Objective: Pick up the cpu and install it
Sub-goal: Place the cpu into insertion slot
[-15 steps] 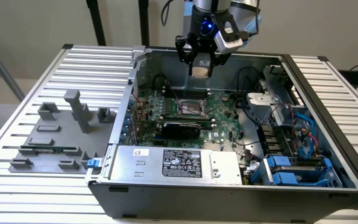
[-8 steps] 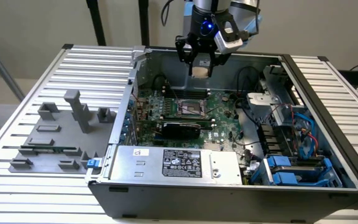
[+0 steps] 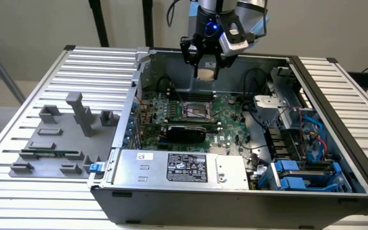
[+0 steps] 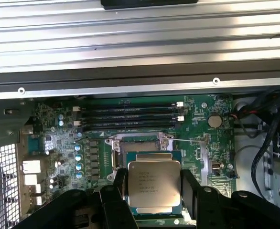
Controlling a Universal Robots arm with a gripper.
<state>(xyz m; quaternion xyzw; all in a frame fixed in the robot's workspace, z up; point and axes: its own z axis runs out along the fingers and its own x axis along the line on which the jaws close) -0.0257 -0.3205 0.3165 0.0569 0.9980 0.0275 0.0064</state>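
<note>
Exterior view: arm enters from above, claw (image 3: 207, 68) hangs over the far part of the open case (image 3: 337, 143), above the green motherboard (image 3: 225, 120). Claw is clamped on the cpu (image 3: 204, 74), which shows as a pale piece at its tip. Cpu is up in the air, clear of the board, touching nothing below. Socket (image 3: 197, 111) lies lower down and nearer the camera than the cpu, so the cpu is not seated yet. Case sits open side up on the slatted tabletop (image 3: 94, 62). Silver box (image 3: 184, 167) with black label fills the near edge of the case. Blue drive caddies (image 3: 299, 177) sit in the near corner on the exterior view's right. Grey fixture (image 3: 56, 139) rests on the tabletop on the exterior view's left, beside the case.

Wrist view: cpu (image 4: 153, 185) has its silvery top facing the camera, with print on it too small to read. Black fingers (image 4: 112, 205) press on two opposite edges of it. Socket (image 4: 140, 145) lies on the board behind the cpu, partly hidden by it. Black memory slots (image 4: 130, 114) run just beyond the socket. Round battery (image 4: 215, 120) sits near one end of the slots, well apart from the cpu.
</note>
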